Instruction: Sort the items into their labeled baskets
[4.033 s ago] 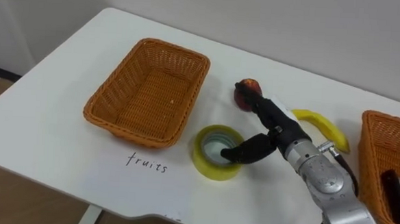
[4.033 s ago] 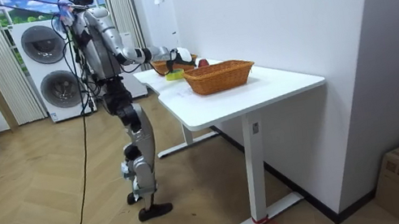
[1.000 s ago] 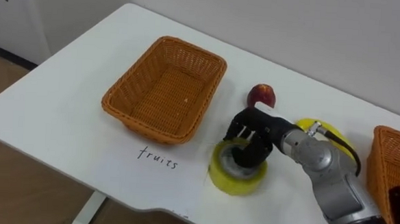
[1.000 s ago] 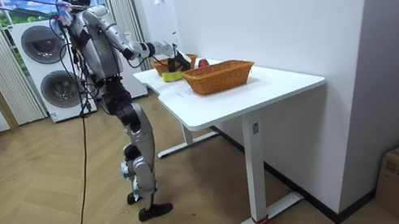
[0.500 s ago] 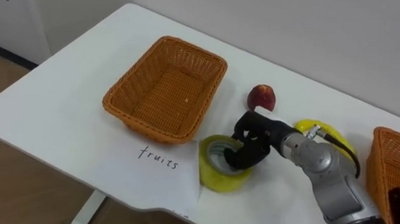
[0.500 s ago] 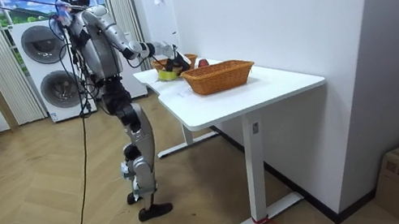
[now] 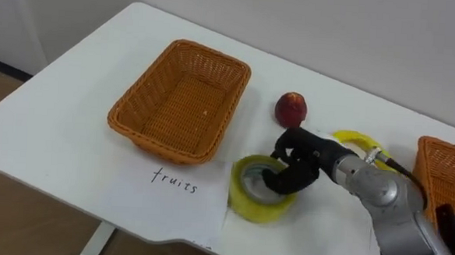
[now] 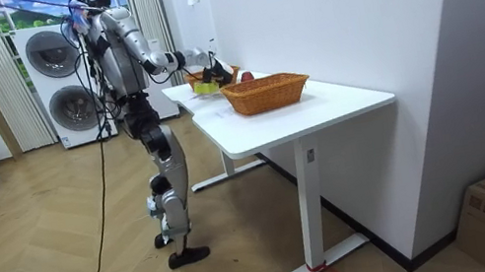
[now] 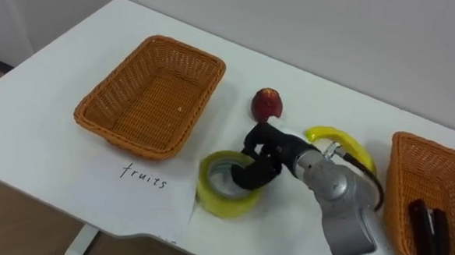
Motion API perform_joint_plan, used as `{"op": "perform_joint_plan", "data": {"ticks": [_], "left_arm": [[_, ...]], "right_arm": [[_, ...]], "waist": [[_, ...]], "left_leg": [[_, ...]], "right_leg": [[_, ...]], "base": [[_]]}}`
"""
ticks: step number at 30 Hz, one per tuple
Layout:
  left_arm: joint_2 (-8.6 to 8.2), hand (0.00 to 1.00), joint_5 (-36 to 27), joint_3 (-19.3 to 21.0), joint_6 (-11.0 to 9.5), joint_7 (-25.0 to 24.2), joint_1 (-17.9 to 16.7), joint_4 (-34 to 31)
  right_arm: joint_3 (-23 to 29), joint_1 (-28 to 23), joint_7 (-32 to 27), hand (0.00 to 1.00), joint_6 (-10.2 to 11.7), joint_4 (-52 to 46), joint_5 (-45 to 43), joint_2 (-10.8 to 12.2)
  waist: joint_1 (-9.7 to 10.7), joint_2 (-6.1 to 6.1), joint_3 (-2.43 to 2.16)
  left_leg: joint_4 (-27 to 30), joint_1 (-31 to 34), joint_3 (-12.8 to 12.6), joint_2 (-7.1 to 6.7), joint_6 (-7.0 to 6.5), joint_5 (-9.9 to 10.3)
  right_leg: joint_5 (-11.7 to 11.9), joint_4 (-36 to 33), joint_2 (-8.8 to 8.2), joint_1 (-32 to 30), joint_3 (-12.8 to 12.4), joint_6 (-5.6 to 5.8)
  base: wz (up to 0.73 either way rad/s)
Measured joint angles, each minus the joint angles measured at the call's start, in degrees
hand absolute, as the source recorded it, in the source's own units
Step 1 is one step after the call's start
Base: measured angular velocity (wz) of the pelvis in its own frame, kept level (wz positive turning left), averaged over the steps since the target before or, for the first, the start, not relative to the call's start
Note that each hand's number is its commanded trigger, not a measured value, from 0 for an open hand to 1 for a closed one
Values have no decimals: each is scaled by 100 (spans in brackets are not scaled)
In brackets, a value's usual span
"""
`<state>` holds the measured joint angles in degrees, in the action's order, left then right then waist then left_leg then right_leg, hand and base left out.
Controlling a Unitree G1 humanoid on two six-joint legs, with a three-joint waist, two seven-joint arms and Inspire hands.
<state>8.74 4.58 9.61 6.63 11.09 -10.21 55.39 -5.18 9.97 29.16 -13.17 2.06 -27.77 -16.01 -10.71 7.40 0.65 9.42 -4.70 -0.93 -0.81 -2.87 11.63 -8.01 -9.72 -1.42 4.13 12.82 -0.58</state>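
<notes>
A yellow tape roll lies on the white table, tipped up a little on its right side. My right hand comes in from the right with its fingers curled over the roll's far rim and down into its hole. Just behind the hand sit a red apple and a yellow banana, the banana partly hidden by my forearm. At the left stands an empty wicker basket. In the room view I stand at the table's far end, my arm stretched over the roll.
A second wicker basket at the right edge holds dark office items. A paper sheet with handwriting lies in front of the left basket, near the table's front edge. A wall runs behind the table.
My right hand's fingers have curled tighter into the tape roll, which has tipped up and slid slightly right. The whole view has shifted a little.
</notes>
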Motion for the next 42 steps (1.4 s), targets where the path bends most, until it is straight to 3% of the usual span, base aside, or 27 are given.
{"op": "perform_joint_plan", "data": {"ticks": [8,16,26,36,42], "left_arm": [[-39,0,-1,42,-21,1,-80,-5],[-26,0,-8,124,-114,-51,-215,-13],[-28,0,7,503,-125,-36,-455,-149],[-27,0,8,502,-121,5,-508,-153],[-38,0,7,600,-117,1,-558,-129]], "right_arm": [[488,-67,-538,100,108,-217,36,-47],[717,-216,-650,100,128,-214,73,-51],[1545,-229,-916,100,119,-139,561,-198],[1600,-284,-1494,100,118,754,709,-257],[1655,-322,-1816,100,128,985,997,-388]], "waist": [[273,-22,-6],[393,19,-35],[491,68,-59],[734,83,-69],[783,51,-46]], "left_leg": [[10,-14,-36,7,2,-2],[29,-17,-42,5,0,-2],[31,-20,-60,3,-2,-1],[29,-23,-64,4,-2,-1],[2,-84,-107,8,-2,-1]], "right_leg": [[3,-5,3,8,-20,4],[8,-11,-6,14,-13,12],[13,-15,-10,10,-8,19],[13,-15,-9,14,-22,20],[13,-5,-1,54,-57,20]], "base": [[-1],[0],[0],[0],[-1]]}}
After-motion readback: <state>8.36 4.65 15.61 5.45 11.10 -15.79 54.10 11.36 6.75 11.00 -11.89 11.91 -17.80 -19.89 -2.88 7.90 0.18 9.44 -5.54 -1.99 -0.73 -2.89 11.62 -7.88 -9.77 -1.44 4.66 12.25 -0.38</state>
